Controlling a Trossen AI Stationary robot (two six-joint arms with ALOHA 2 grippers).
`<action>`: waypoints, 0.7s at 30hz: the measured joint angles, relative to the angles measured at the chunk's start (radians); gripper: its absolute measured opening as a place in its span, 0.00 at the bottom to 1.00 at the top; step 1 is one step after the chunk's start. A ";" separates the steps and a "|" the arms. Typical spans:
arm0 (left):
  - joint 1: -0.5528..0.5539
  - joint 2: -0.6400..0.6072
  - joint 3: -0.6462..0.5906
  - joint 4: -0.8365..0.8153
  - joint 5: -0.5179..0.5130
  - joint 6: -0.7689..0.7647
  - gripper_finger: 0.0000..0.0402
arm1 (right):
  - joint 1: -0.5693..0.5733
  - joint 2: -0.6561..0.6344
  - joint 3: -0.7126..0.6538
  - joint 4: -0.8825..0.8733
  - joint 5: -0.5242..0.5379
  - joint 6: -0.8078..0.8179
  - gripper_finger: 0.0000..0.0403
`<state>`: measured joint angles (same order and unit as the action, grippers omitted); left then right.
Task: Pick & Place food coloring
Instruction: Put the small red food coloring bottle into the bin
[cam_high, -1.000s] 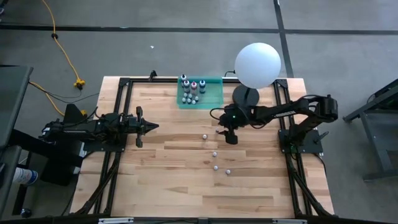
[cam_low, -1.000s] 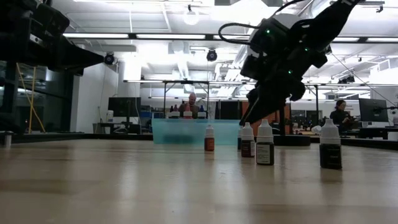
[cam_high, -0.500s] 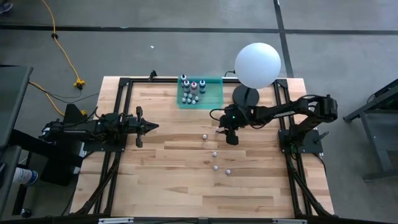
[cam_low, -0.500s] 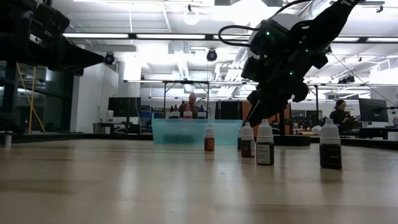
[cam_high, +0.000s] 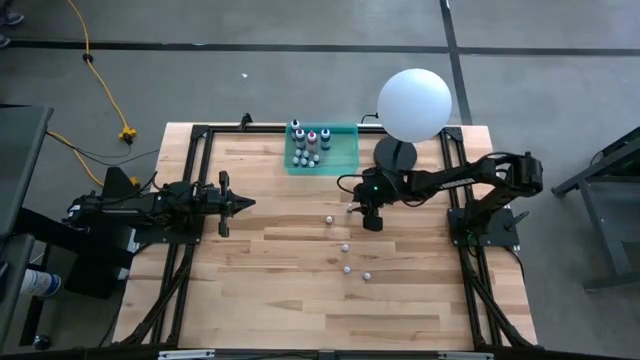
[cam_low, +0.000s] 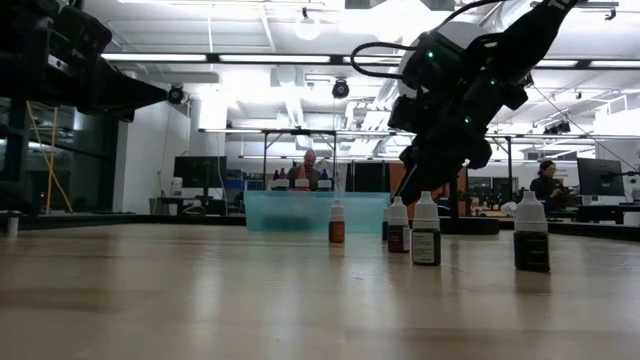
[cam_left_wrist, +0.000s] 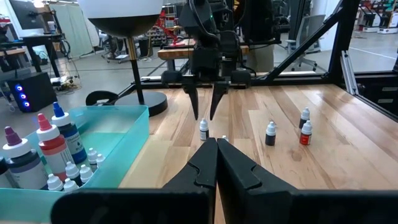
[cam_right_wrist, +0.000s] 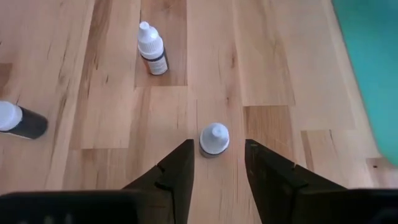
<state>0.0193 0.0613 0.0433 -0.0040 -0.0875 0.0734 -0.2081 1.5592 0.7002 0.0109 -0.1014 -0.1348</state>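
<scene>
Several tiny food coloring bottles stand upright on their bases on the wood table (cam_high: 280, 290). One white-capped bottle (cam_right_wrist: 214, 138) stands between the fingertips of my open right gripper (cam_right_wrist: 218, 143), with a gap on each side. In the left wrist view the right gripper (cam_left_wrist: 205, 109) points down just above that bottle (cam_left_wrist: 203, 129). Others stand nearby (cam_right_wrist: 152, 57) (cam_high: 345, 247) (cam_high: 366, 274). More bottles, some larger with blue, pink or dark bodies, sit in the teal tray (cam_high: 345, 150). My left gripper (cam_high: 248, 203) waits shut at the table's left.
The white globe lamp (cam_high: 414, 104) on its dark base (cam_high: 395, 155) stands just beyond the right arm. The teal tray sits at the far edge. Black frame rails (cam_high: 195, 180) run along the table's sides. Bare wood lies toward the near edge. People show in the room behind.
My right gripper has shifted slightly toward the table's right over the small bottle and has closed partway. The bottles have not moved.
</scene>
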 joint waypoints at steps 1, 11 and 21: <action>0.000 0.000 0.000 0.000 0.000 0.000 0.00 | 0.000 0.005 0.000 0.002 -0.001 0.001 0.33; 0.000 0.000 0.000 0.000 0.000 0.000 0.00 | 0.000 0.047 0.000 0.050 0.004 0.025 0.42; 0.000 0.000 0.000 0.000 0.000 0.000 0.00 | 0.000 0.047 0.000 0.069 0.013 0.024 0.40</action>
<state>0.0196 0.0612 0.0433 -0.0040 -0.0874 0.0734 -0.2081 1.6062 0.7002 0.0802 -0.0882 -0.1107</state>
